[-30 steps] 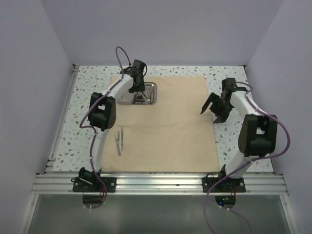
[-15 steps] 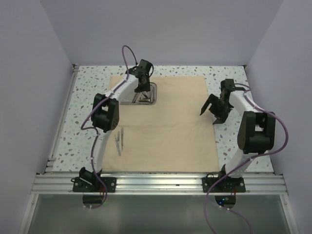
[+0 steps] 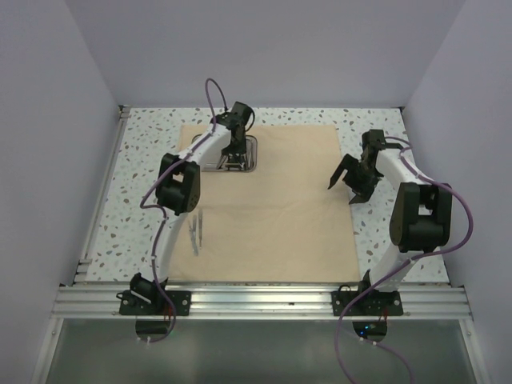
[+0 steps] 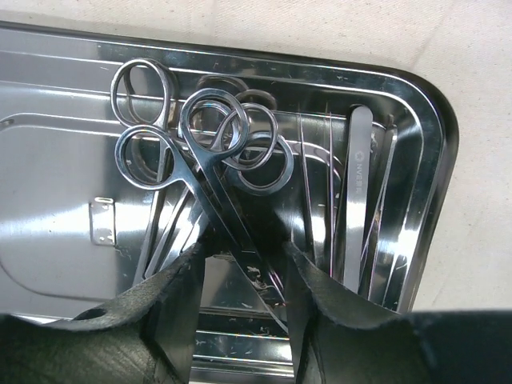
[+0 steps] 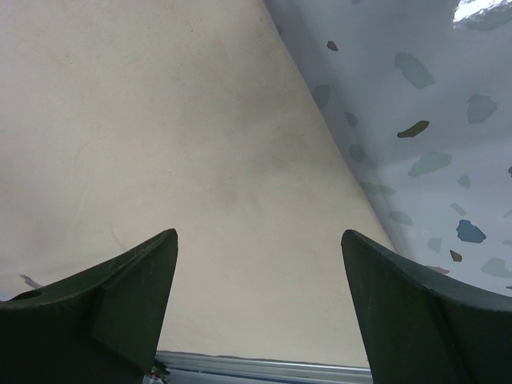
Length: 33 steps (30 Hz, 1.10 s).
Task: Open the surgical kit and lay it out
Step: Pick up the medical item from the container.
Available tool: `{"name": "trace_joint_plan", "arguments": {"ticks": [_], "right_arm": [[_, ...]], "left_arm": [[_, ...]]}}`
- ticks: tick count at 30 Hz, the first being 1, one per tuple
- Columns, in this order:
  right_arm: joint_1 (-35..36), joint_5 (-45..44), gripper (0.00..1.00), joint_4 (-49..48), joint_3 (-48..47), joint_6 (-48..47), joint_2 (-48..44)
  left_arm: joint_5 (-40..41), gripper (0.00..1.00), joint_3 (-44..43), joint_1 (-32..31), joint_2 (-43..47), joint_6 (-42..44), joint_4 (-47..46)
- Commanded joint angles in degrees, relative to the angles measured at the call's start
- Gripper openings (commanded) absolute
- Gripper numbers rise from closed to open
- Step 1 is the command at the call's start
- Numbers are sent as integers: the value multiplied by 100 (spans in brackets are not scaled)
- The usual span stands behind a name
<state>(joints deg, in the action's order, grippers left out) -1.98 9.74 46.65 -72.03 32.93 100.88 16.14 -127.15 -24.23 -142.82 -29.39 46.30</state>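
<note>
Two arms share the work. Your left end effector (image 4: 244, 280) hangs low in the steel tray (image 4: 56, 208), jaws about half parted, one to each side of the crossed shanks of the scissors (image 4: 210, 172), and gripping nothing that shows. Beside that ring-handled tangle lie the tweezers (image 4: 357, 200), along the tray's right wall. The tray sits on the beige cloth (image 3: 272, 224), near its far left corner. The cloth is already spread flat over the middle of the tabletop (image 3: 144, 136). Three thin instruments (image 3: 196, 232) are already laid out near the cloth's left edge, toward the near side.

Your right end effector (image 5: 258, 240) hovers wide open and empty above the cloth's right edge.

The wrap looks open, so the step in hand appears to be unloading the tray piece by piece. The next move likely calls for you to close on one pair alone. The handles overlap, so a careless pinch could drag a neighbour up with it. Lift straight, then set it down beside the three on the cloth.
</note>
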Motion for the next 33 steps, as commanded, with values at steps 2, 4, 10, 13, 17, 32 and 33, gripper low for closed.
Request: {"name": "trace_joint_plan", "arguments": {"ticks": [2,4,10,13,17,32,33], "right_arm": [[4,99,87,-42,-153,-94,11],[4,90,87,-42,-162,-102,11],[4,81,87,-25,-188,-102,11],[4,98,87,-7,-206,-102,28],[4,107,87,2,-206,-94,37],[-4,-236,87,116,-242,38,-375],[-4,-209,87,81,-207,56,-420]], "left_arm": [[109,39,-214,-3,-281,29,344],[65,34,-170,-3,-316,56,344],[-199,9,85,6,-351,91,274],[-269,1,129,6,-334,126,248],[-287,0,366,6,-124,196,55],[-225,0,1119,59,1792,364,-68],[-269,0,1314,59,2124,346,-130]]}}
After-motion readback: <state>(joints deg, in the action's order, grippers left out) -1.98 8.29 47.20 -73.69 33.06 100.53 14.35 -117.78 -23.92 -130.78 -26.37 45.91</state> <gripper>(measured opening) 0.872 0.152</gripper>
